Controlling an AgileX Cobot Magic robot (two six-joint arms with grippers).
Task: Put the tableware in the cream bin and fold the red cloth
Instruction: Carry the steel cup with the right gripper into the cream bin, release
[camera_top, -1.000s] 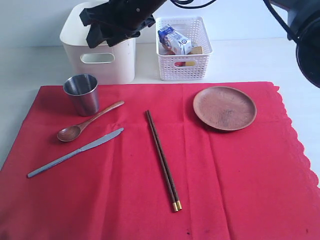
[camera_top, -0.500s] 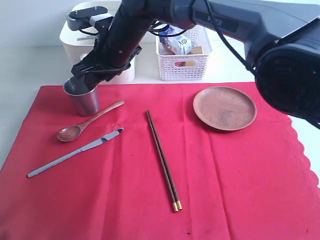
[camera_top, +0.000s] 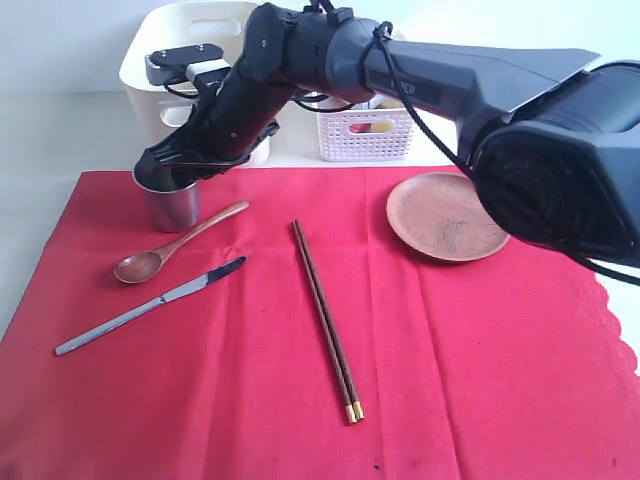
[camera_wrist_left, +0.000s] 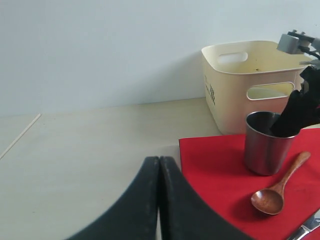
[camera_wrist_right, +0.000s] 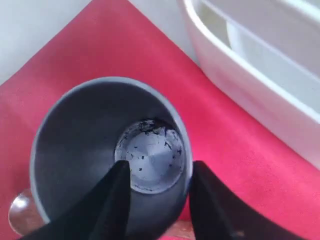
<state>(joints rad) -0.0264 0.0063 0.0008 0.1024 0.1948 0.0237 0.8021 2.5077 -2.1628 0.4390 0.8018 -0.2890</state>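
Steel cup (camera_top: 170, 208) stands upper left on the large red cloth (camera_top: 450, 350), near the tall cream plastic bin (camera_top: 215, 15). Right gripper (camera_wrist_right: 160, 170) straddles its rim, jaws apart: clamp the wall squarely, lift straight. Left gripper (camera_wrist_left: 159, 165) is pressed together.

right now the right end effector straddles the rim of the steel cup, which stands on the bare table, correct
No: the steel cup stands on the red cloth, not the bare table, as the exterior view shows. The right end effector does straddle its rim.
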